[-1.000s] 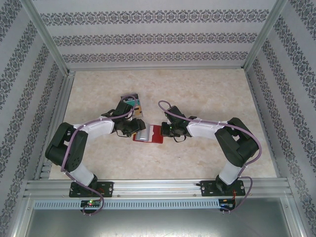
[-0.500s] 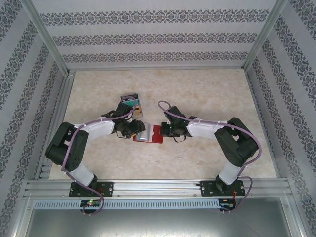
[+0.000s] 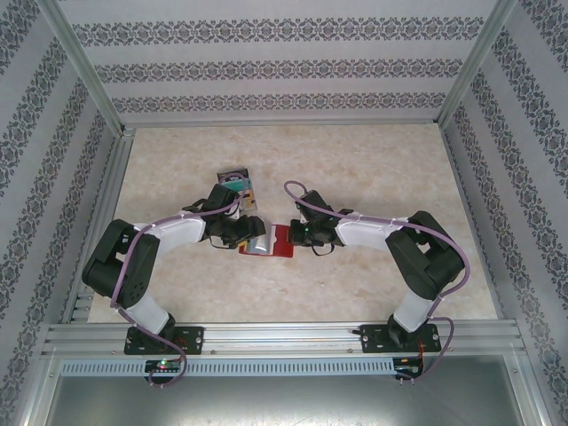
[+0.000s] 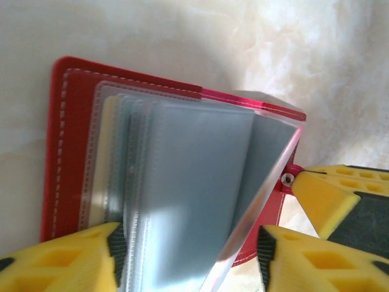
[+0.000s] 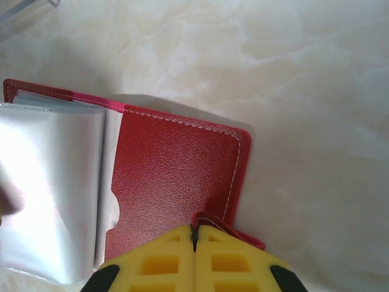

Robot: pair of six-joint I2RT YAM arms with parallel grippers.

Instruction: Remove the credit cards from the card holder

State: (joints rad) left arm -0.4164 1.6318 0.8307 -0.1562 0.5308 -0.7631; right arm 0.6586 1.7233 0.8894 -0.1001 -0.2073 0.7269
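Marbled beige table (image 3: 373, 177); open red card holder (image 3: 282, 240), fanned card pile (image 3: 236, 183) on it

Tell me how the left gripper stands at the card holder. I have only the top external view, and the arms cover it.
Observer: The left gripper is open, with one yellow finger on each side of the clear sleeves, which fan up from the red card holder.
Operator: Give me the right gripper.
Observer: The right gripper is shut, its tips at the little red closing tab. Whether it pinches or presses the tab, I cannot tell.
Operator: Report what the sleeves hold.
Observer: They look grey-blue, with a cream edge at the back. Whether those are cards, I cannot tell.
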